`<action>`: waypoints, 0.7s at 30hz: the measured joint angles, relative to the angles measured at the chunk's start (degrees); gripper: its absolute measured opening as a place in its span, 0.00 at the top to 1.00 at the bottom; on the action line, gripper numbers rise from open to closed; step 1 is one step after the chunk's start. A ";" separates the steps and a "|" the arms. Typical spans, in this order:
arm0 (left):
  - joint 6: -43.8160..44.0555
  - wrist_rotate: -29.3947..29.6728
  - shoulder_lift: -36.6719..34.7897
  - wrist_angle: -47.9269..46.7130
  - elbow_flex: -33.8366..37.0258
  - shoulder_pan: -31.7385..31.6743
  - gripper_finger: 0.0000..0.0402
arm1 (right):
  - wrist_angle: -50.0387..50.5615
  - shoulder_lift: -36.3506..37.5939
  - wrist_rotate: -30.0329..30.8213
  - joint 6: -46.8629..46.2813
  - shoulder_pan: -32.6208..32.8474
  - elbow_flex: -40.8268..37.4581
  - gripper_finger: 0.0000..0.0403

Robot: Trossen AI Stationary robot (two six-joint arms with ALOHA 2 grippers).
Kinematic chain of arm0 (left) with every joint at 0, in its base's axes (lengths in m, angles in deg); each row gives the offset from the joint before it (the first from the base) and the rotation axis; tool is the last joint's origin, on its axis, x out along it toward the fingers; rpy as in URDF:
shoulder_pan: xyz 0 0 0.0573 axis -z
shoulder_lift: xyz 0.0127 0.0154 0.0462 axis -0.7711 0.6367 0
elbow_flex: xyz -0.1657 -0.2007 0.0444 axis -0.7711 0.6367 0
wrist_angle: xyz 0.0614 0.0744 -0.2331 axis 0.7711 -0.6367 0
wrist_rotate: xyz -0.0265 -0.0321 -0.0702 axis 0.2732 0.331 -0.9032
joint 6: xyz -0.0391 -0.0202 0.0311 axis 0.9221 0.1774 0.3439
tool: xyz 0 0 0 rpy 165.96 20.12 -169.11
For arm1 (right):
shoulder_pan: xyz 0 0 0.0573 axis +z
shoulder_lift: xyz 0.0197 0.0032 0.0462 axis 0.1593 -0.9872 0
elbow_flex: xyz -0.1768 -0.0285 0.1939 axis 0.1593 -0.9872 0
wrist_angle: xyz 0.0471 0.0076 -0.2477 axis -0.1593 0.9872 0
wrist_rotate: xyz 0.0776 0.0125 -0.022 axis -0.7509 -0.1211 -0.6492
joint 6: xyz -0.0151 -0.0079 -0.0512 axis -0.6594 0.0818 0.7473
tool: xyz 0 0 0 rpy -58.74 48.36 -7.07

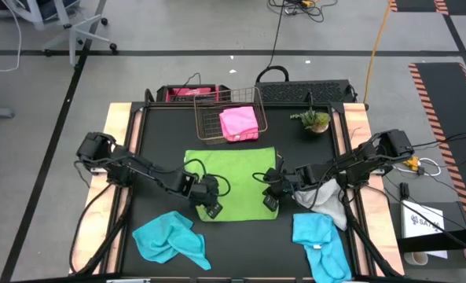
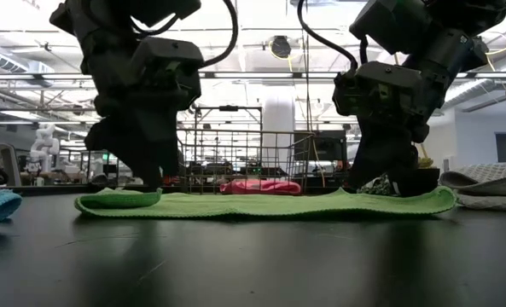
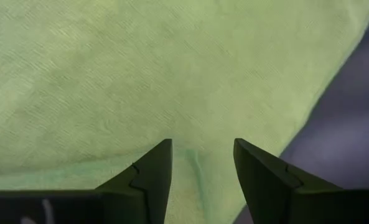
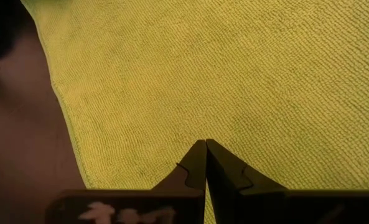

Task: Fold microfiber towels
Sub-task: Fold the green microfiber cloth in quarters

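Lime-green woven towel (image 1: pixel 233 177) flat, rectangular, pink towel (image 1: pixel 239 123) bunched

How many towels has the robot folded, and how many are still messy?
Done: the pink towel lies in the wire basket. In hand: the green towel lies flat, with the left gripper open and the right gripper shut over its right part. Left: two crumpled blue towels and the grey towel.

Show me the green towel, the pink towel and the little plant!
green towel (image 1: pixel 231 174): high view, its flat middle.
pink towel (image 1: pixel 239 123): high view, its middle, in the basket.
little plant (image 1: pixel 314 120): high view, its leaves.
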 joint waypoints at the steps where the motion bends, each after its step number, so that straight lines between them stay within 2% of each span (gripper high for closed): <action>1: 0.00 0.22 0.00 -0.32 0.00 0.00 0.57 | 0.00 0.00 0.00 0.02 0.00 0.00 1.00; 7: -1.11 0.39 0.00 -3.11 0.00 0.19 0.57 | 0.00 0.00 0.02 0.42 0.00 0.00 1.00; 21: -4.03 -0.53 0.36 -0.34 0.00 0.66 0.66 | 0.00 0.00 0.13 0.44 0.00 -0.02 1.00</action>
